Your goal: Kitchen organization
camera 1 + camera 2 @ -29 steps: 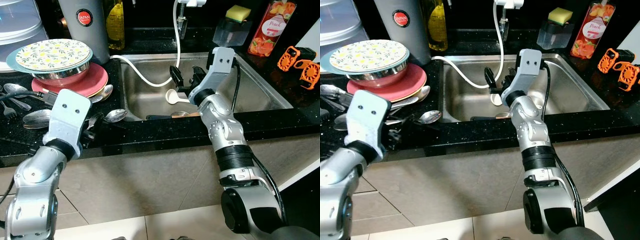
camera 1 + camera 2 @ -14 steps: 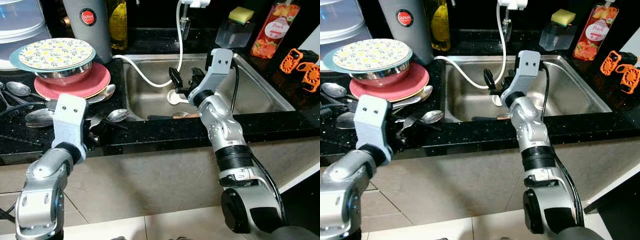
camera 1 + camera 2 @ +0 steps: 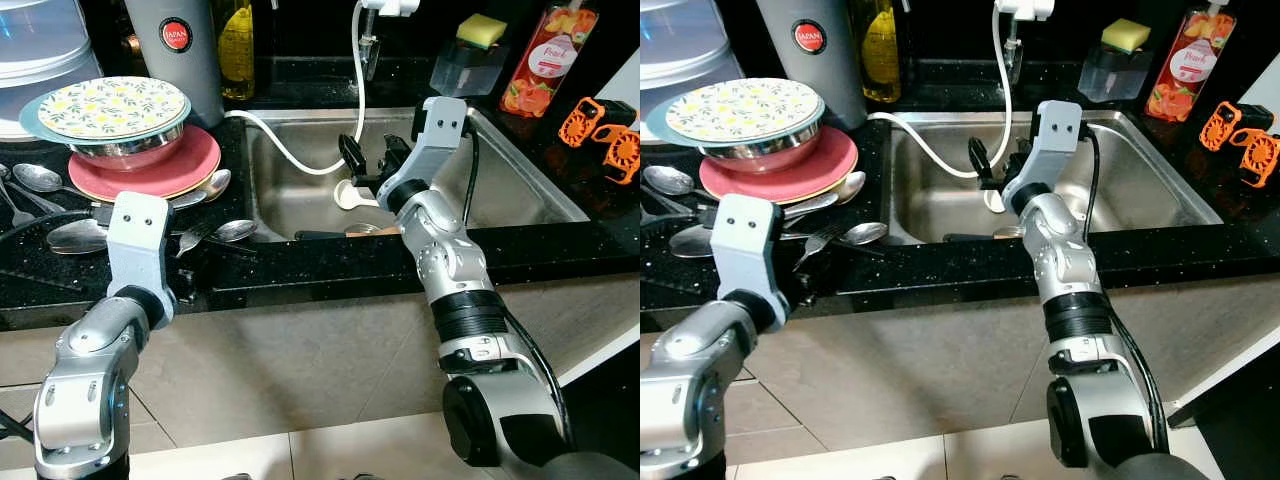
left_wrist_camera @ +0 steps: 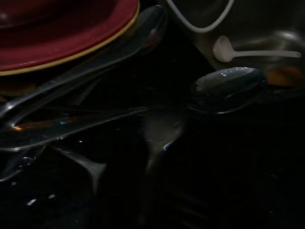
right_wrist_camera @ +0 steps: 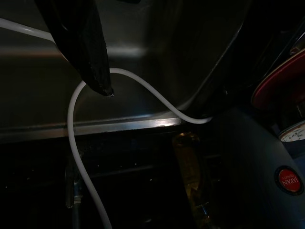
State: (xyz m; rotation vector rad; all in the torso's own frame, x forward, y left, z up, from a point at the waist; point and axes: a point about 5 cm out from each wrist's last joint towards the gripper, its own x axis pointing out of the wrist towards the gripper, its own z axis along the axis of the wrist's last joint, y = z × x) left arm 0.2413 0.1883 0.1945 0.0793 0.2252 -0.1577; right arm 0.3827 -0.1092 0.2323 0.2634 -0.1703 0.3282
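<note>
White ladle (image 3: 347,194) lies in the sink (image 3: 520,185) at frame centre, handle pointing right, just below the right gripper's (image 3: 368,160) open jaws.

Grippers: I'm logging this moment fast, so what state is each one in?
Left gripper: over the cutlery on the counter, fingers cannot be told.
Right gripper: open above the sink, holding nothing.

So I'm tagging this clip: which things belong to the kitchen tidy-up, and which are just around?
Job: loose steel spoons and forks; stacked plates topped by a floral one; white ladle in the steel sink; left gripper; right gripper.
Around: peach bottle; orange clips; yellow sponge.
</note>
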